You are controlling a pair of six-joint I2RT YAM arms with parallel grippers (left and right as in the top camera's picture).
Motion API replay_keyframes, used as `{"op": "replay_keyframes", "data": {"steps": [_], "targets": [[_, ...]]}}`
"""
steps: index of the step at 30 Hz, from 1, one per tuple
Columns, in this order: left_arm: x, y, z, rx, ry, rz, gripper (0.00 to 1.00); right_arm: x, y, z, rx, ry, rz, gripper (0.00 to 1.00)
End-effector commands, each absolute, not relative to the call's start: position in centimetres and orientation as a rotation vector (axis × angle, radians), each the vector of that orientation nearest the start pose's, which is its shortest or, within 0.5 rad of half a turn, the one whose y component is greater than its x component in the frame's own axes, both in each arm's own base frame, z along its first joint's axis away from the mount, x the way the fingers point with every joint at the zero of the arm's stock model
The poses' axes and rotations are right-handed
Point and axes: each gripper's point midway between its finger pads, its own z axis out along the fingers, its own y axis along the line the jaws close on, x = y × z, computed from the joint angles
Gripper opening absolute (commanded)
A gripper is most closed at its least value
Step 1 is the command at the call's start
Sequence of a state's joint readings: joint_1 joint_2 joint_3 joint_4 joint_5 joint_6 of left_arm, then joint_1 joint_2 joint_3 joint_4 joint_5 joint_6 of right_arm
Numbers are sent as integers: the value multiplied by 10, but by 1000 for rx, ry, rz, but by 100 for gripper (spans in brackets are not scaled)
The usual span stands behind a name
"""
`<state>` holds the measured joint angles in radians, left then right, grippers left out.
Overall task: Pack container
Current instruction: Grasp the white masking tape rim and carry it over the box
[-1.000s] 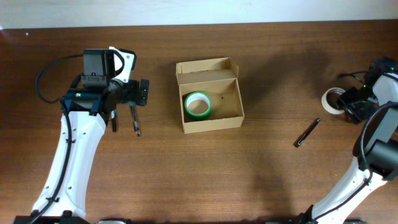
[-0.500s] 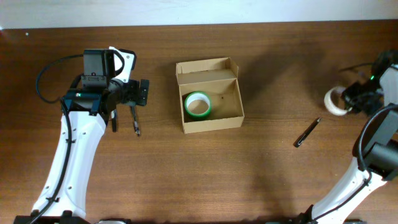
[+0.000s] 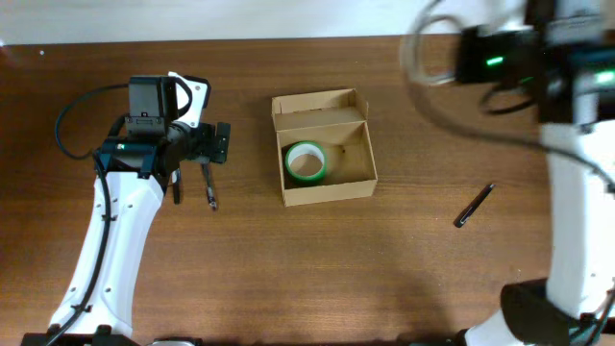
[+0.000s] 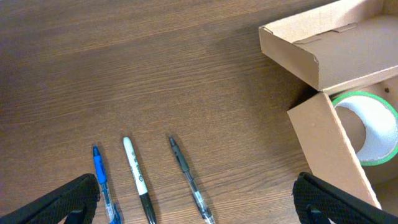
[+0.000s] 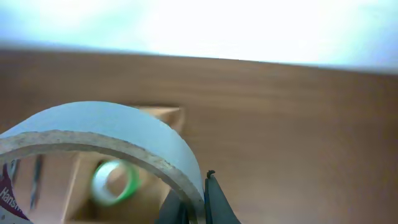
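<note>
White tape roll [image 5: 124,134], core printed "Hans…", pinched in right hand [image 5: 198,205], left hand [image 4: 199,202] wide, plain cardboard container [image 3: 327,189]

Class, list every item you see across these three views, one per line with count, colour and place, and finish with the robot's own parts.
table: one, dark brown wood, beneath everything.
container: one, tan cardboard, lid open, middle of the table.
green tape roll: one, green with a white core, inside the container.
white tape roll: one, white, held above the table.
pens: three (blue, white, dark), side by side left of the container.
black pen: one, black, on the table right of the container.
left gripper: one, black, open, above the pens.
right gripper: one, black, shut on the white tape roll's wall.
</note>
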<state>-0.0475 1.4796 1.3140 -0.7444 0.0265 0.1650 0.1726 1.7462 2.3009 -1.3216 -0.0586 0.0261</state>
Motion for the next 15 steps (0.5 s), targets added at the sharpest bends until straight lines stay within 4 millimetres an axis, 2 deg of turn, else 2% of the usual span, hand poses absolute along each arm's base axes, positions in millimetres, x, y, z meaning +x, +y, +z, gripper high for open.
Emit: {"op": "replay_keyframes", "data": {"steps": [1,4,7,11,15], "targets": [[402,-24,207,288,2449,13,100,423,131,325,-476,2443,41,4],[402,-24,207,288,2449,13,100,427,166,291,-584,2496,14,4],[402,-24,207,288,2449,13,100,432,192,252,-657,2564,10,4],[402,-24,207,288,2449,13,100,435,215,195,-728,2676,-8,4],[402,-24,207,288,2449,13,100,429,230,149,-770,2781,2,4]]}}
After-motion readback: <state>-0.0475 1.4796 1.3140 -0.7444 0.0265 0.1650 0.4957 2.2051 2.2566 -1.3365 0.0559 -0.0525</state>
